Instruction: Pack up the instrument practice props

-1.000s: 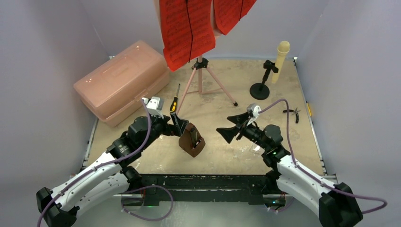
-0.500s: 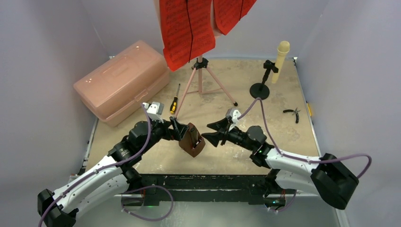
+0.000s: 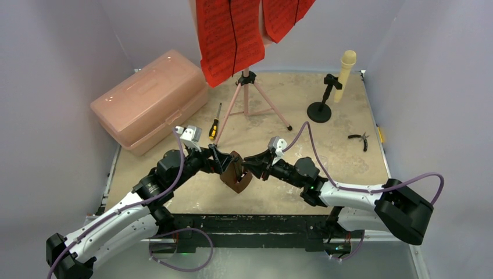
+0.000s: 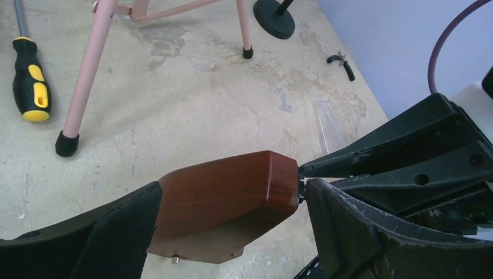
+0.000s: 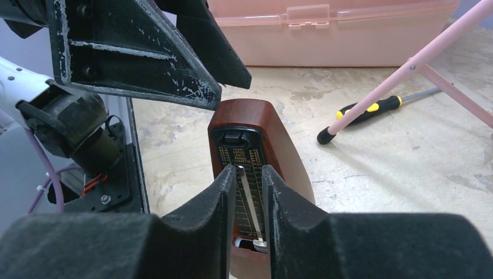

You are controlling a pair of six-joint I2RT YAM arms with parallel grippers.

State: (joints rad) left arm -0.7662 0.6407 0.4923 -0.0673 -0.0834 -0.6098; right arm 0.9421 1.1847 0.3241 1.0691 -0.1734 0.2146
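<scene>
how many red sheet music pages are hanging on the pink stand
2: a large red sheet-music page hangs over the pink tripod music stand's pole, a smaller one to its right. The view's top edge may hide more.

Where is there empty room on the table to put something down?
Bare table between the mic base, the pliers and the right arm, and along the near edge by the metronome. Crowded on the left: box, screwdriver and stand legs.

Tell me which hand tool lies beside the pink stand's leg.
The yellow-and-black-handled screwdriver, just left of that leg; the small black pliers lie apart, far to the right.
</scene>
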